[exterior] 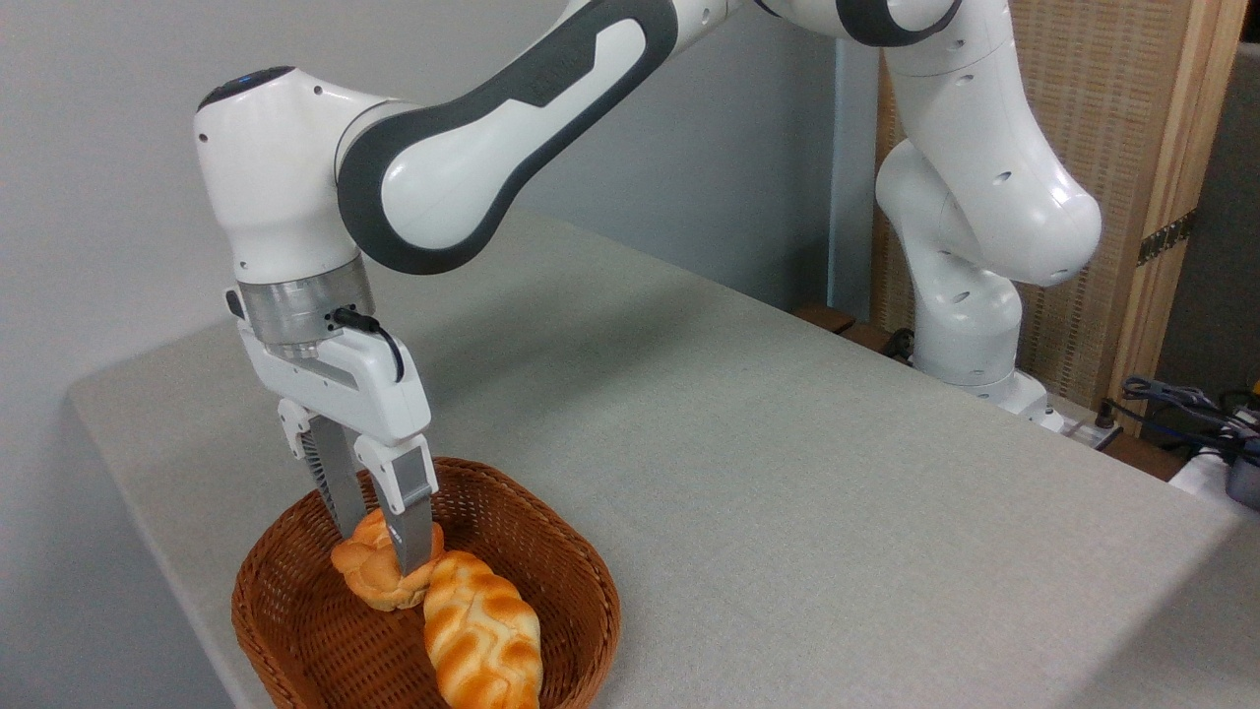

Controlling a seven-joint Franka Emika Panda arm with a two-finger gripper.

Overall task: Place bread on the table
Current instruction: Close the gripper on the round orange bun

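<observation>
The bread, a small lumpy orange-golden bun, sits inside the brown wicker basket at the near left of the table. My gripper reaches straight down into the basket, and its two fingers stand on either side of the bun, wide open. One finger covers the bun's front middle. The bun looks slightly raised against the basket wall; whether it still rests on the basket floor I cannot tell.
A longer braided loaf with pale stripes lies in the basket, touching the bun on its right. The arm's base stands at the far right edge. Cables lie beyond the table's right corner.
</observation>
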